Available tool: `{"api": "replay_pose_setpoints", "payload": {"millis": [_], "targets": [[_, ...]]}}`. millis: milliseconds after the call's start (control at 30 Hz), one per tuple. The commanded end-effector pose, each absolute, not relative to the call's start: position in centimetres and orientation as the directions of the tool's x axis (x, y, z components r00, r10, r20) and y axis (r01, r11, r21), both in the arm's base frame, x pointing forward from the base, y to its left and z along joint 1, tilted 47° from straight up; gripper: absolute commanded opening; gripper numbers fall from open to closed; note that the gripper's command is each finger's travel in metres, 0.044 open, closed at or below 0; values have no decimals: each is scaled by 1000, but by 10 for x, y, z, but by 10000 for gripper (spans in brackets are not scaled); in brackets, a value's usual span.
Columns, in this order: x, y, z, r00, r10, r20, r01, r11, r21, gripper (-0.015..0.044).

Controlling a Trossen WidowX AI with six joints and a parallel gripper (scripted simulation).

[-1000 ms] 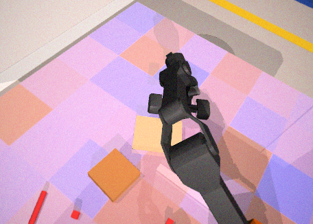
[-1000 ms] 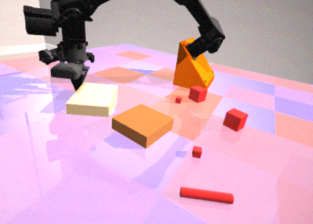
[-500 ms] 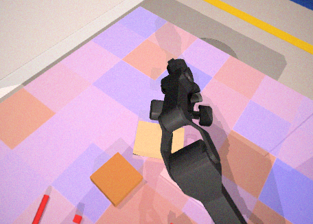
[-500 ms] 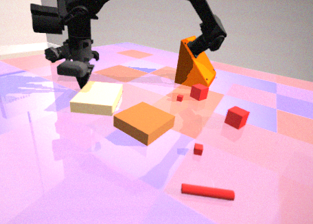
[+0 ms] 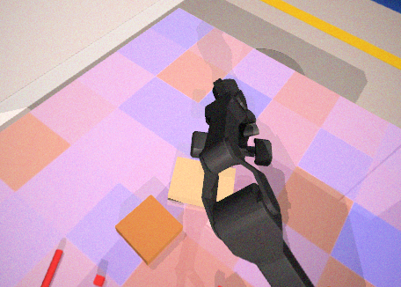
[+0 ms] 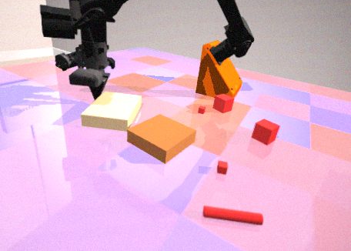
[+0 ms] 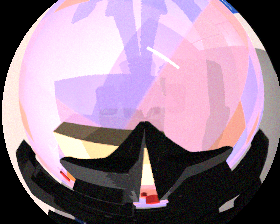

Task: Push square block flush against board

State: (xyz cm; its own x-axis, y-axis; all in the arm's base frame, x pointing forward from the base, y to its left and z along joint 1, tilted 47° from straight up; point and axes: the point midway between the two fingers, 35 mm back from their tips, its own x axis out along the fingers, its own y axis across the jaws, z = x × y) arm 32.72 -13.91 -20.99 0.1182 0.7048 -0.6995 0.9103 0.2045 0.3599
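1. The gripper [image 6: 96,93] is clenched with nothing between its fingers — its tip points down at the far edge of the cream board [image 6: 111,110].
2. The cream board lies flat on the checkered floor [image 6: 77,200]; in the top view the arm covers its middle.
3. The orange square block [image 6: 162,136] lies flat just beside the board, on its near side. One corner of the block comes close to the board's corner, but their sides are not flush — the block sits turned relative to the board.
4. Red cubes [image 6: 265,131] and a red rod [image 6: 232,215] lie well apart from both parts.
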Motion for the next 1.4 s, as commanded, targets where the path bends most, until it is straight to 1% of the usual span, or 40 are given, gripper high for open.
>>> {"api": "replay_pose_setpoints", "payload": {"millis": [0, 1367], "targets": [[325, -132, -209, 111, 713, -692, 913, 202, 354, 0], [317, -107, -186, 110, 714, -691, 914, 201, 353, 0]]}}
